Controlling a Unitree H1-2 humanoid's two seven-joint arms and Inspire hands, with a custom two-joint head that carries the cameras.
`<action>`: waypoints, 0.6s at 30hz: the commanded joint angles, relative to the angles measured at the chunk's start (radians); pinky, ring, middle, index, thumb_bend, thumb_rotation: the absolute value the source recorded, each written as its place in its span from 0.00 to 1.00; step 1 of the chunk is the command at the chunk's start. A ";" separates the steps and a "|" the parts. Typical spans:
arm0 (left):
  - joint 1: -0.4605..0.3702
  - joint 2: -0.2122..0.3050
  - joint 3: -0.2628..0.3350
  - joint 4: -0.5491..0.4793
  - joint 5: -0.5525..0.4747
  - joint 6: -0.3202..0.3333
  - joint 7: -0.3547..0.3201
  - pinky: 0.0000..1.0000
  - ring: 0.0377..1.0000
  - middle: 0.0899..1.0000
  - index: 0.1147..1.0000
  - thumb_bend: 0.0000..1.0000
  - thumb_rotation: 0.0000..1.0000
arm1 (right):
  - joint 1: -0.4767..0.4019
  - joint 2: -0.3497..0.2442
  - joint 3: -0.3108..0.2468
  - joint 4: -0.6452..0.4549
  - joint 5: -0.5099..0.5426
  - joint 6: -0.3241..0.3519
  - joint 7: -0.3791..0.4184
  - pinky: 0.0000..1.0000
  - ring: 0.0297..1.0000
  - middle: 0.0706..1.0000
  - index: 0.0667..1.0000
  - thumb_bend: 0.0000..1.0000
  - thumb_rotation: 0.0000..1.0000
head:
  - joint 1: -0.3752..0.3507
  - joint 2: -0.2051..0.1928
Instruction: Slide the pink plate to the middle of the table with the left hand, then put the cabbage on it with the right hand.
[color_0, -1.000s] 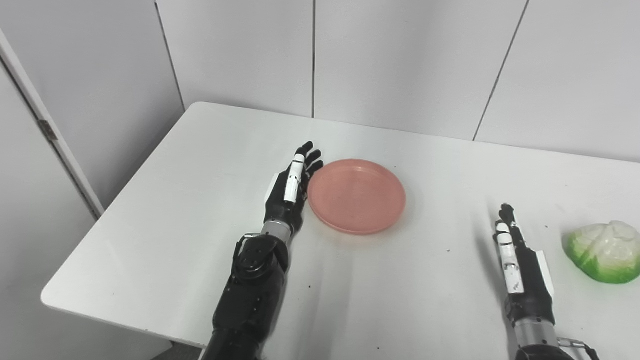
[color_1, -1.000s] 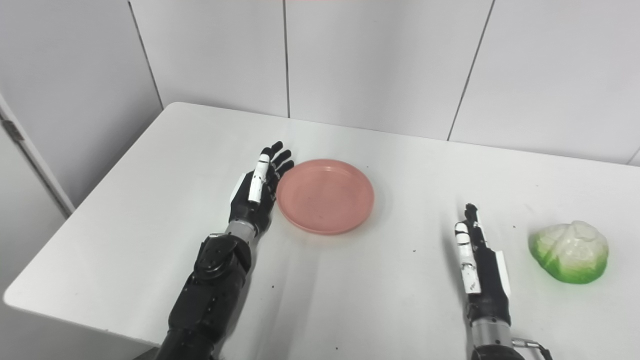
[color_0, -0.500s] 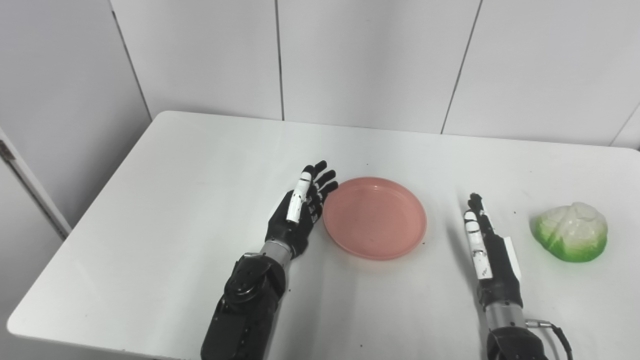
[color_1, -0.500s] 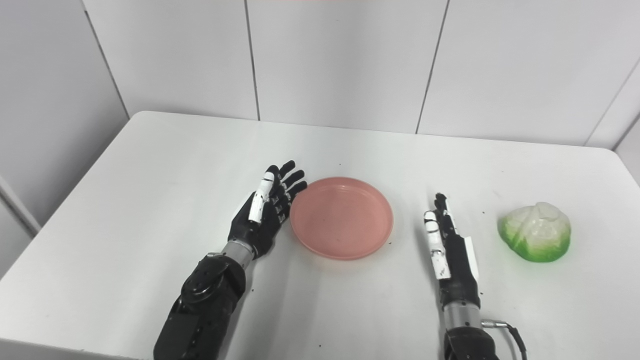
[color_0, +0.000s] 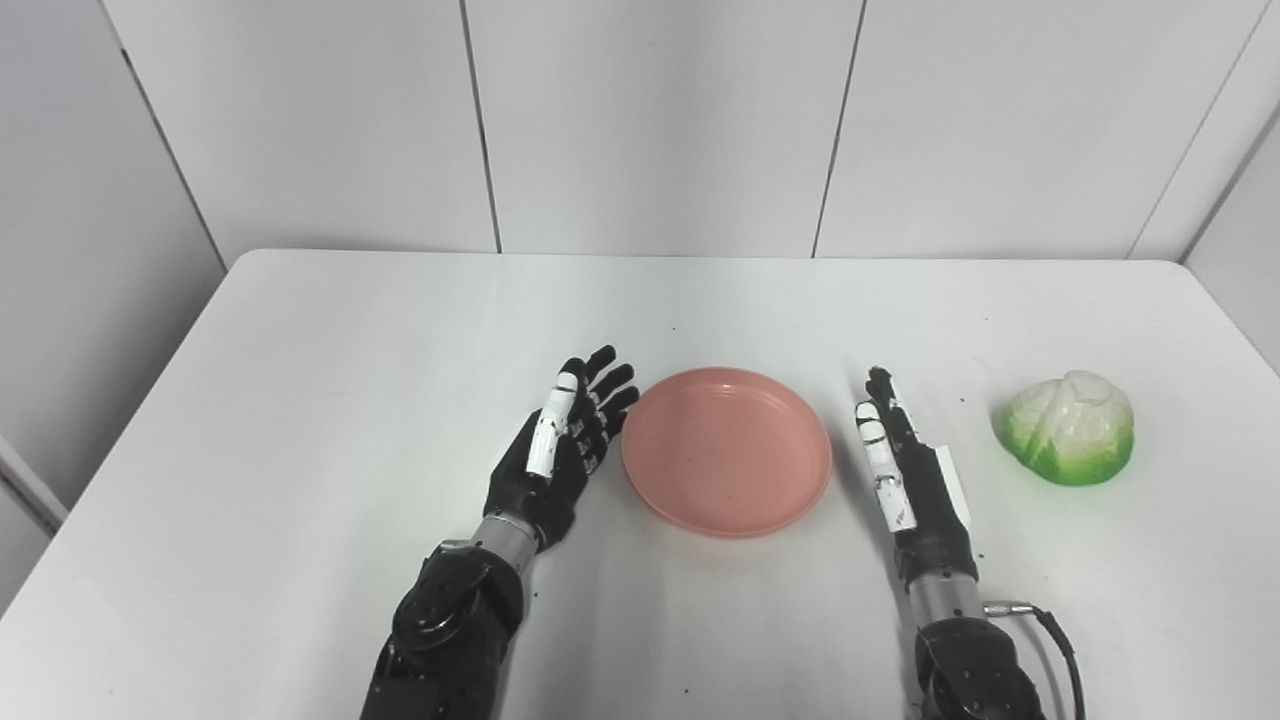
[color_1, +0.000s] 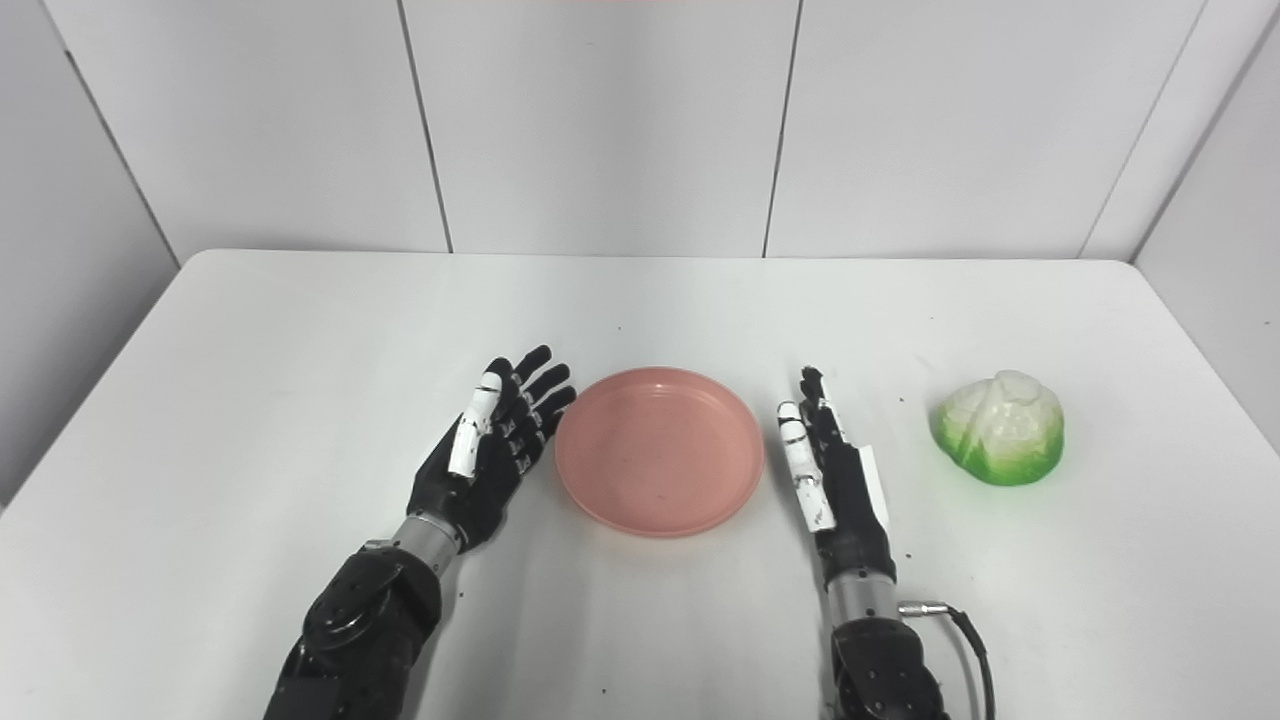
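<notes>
Sitting mid-table, the pink plate (color_0: 727, 450) looks placed, while the cabbage (color_0: 1067, 441) awaits the right hand (color_0: 905, 470); both it and the left hand (color_0: 560, 450) are spread, empty.

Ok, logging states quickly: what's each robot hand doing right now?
Left robot hand: open, holding nothing.
Right robot hand: open, holding nothing.
</notes>
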 joint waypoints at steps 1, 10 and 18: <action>-0.031 0.007 0.005 -0.003 0.004 -0.026 -0.009 0.98 0.93 0.92 0.91 0.47 1.00 | -0.029 0.014 0.012 0.001 -0.009 -0.022 -0.004 0.93 0.95 0.95 0.95 0.19 1.00 | -0.015 -0.002; -0.028 0.022 0.020 0.006 -0.010 -0.034 -0.034 0.99 0.93 0.93 0.93 0.46 1.00 | -0.064 -0.020 0.002 -0.028 -0.061 -0.033 -0.034 0.92 0.96 0.96 0.96 0.28 1.00 | -0.079 -0.010; -0.031 0.044 0.041 0.040 -0.024 -0.056 -0.071 0.98 0.93 0.93 0.93 0.46 1.00 | -0.102 -0.075 0.041 -0.092 -0.230 -0.064 -0.068 0.90 0.94 0.95 0.95 0.37 1.00 | -0.171 -0.026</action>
